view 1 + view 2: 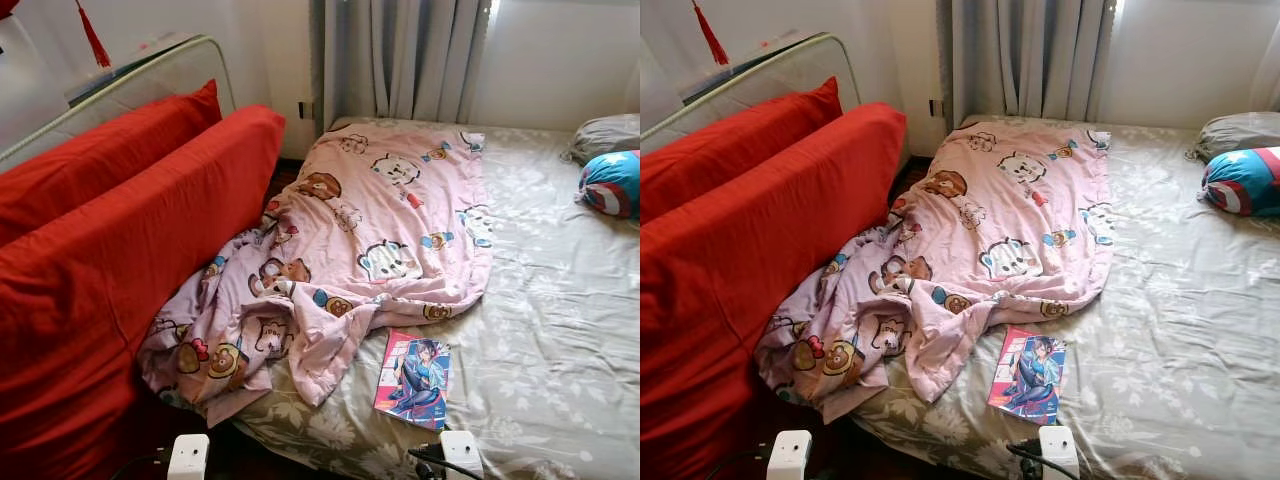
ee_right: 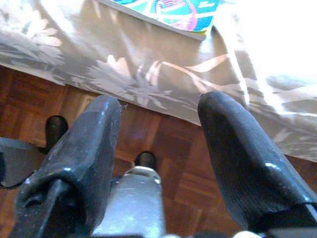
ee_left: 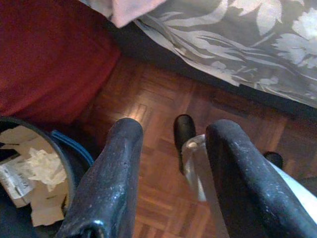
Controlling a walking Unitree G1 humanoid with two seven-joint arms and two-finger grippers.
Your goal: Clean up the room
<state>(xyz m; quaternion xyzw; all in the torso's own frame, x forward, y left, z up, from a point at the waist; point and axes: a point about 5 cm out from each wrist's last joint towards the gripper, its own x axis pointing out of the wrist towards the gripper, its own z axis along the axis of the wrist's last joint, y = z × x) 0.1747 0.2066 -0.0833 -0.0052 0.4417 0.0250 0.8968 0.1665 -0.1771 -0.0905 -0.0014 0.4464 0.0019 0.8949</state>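
Lying near the bed's [image 1: 560,330] front edge in the head views, a comic book [image 1: 413,380] sits just beside the crumpled pink cartoon blanket [image 1: 350,250], with red cushions [image 1: 120,230] along the left edge and a round blue pillow [image 1: 612,183] at the far right. Left wrist view: the left gripper [image 3: 171,163] hangs wide and empty over parquet floor [image 3: 158,114], a paper-filled bin [image 3: 34,168] close by. Right wrist view: the right gripper [image 2: 158,144] gapes empty below the bed's edge, the book [image 2: 168,12] beyond its fingertips.

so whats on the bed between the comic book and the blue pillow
Only bare floral sheet lies between the comic book and the blue pillow, as the left eye view shows.
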